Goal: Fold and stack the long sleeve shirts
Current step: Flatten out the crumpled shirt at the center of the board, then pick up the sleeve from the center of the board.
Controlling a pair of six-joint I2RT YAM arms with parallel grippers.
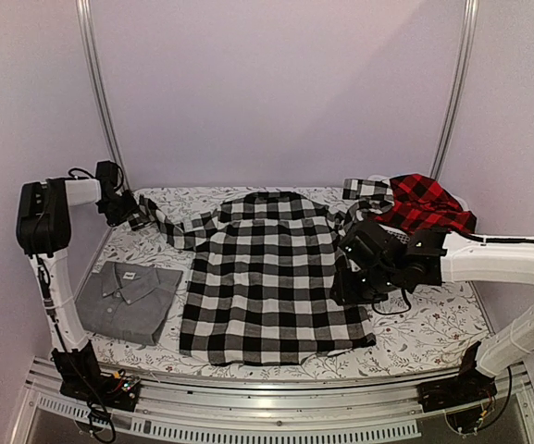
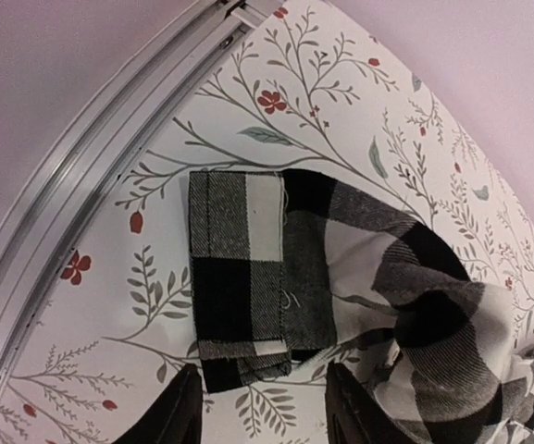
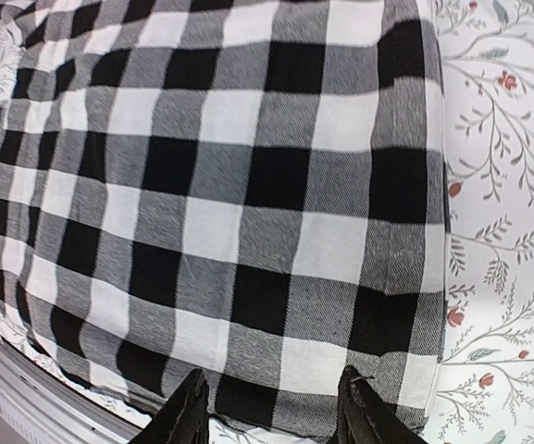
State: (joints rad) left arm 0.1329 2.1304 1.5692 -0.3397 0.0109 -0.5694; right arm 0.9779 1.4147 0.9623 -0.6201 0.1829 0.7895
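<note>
The black-and-white buffalo check cloth shirt lies spread flat in the middle of the flower-patterned table. One cuff lies just ahead of the left gripper, whose jaws are apart. The right gripper is over the shirt's right side, jaws apart, holding nothing. A folded plain grey shirt lies near left, and a crumpled red-and-black check shirt far right.

The bench was covered by a white cloth printed with grey-green sprigs and small red flowers. Behind the bench rose a plain, pale lilac back wall, and matching side walls closed it in left and right. Two slim aluminium posts stood at the bench's far corners. A ribbed metal rail ran along its near edge. The light over the bench was soft and even.
</note>
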